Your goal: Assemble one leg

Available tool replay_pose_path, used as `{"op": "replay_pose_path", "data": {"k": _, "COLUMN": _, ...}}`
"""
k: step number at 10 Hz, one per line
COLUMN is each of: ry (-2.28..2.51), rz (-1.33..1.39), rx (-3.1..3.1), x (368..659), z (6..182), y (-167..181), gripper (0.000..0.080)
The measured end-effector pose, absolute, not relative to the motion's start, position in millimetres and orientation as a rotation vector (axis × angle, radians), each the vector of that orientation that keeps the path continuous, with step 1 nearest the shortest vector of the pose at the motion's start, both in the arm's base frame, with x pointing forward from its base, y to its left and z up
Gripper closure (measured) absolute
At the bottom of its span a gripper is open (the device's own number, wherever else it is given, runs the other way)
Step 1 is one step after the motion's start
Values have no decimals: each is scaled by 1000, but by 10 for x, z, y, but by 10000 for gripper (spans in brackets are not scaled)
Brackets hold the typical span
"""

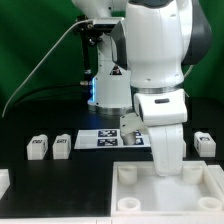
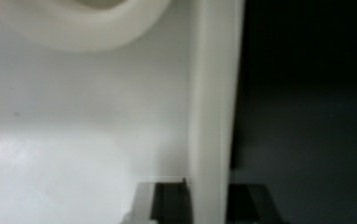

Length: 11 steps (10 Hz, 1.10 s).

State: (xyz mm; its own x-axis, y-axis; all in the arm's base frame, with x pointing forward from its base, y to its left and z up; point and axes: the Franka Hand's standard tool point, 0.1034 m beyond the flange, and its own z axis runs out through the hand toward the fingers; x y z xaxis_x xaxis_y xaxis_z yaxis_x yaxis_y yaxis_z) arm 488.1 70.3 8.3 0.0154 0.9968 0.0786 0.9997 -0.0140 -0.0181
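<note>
Three legs stand on the black table in the exterior view: two at the left (image 1: pixel 38 148) (image 1: pixel 62 146) and one at the right (image 1: pixel 205 143). A fourth tagged leg (image 1: pixel 130 122) shows partly behind the arm. My gripper (image 1: pixel 167 165) reaches down onto the far rim of the large white tray-like part (image 1: pixel 160 197), away from every leg. In the wrist view the gripper (image 2: pixel 209 187) has its dark fingers (image 2: pixel 168 203) on either side of the tray's thin upright wall (image 2: pixel 210 100), closed against it. A round corner socket (image 2: pixel 104 25) shows on the tray floor.
The marker board (image 1: pixel 100 138) lies flat between the left legs and the arm. The robot base (image 1: pixel 110 85) stands behind it with a cable arching to the exterior view's left. A white piece (image 1: pixel 3 182) sits at the left edge. A green wall is behind.
</note>
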Motion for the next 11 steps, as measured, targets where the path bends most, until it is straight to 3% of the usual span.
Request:
{"op": "replay_pose_path", "data": {"k": 5, "ry": -2128, "rz": -51, "rx": -2197, "x": 4908, "z": 47, "y": 761, "gripper": 736}}
{"op": "replay_pose_path", "data": {"k": 6, "ry": -2126, "rz": -51, "rx": -2198, "x": 4906, "z": 44, "y": 757, "gripper": 662}}
{"op": "replay_pose_path", "data": {"k": 7, "ry": -2126, "rz": -50, "rx": -2199, "x": 4905, "z": 43, "y": 753, "gripper": 524}}
{"op": "replay_pose_path", "data": {"k": 8, "ry": -2125, "rz": -53, "rx": -2200, "x": 4910, "z": 46, "y": 751, "gripper": 524}}
{"op": "replay_pose_path", "data": {"k": 9, "ry": -2126, "rz": -55, "rx": -2201, "x": 4915, "z": 49, "y": 749, "gripper": 341}}
{"op": "replay_pose_path", "data": {"k": 10, "ry": -2126, "rz": -57, "rx": -2202, "x": 4918, "z": 51, "y": 748, "gripper": 219}}
{"op": "replay_pose_path", "data": {"k": 11, "ry": -2126, "rz": -58, "rx": -2203, "x": 4920, "z": 52, "y": 747, "gripper": 219}}
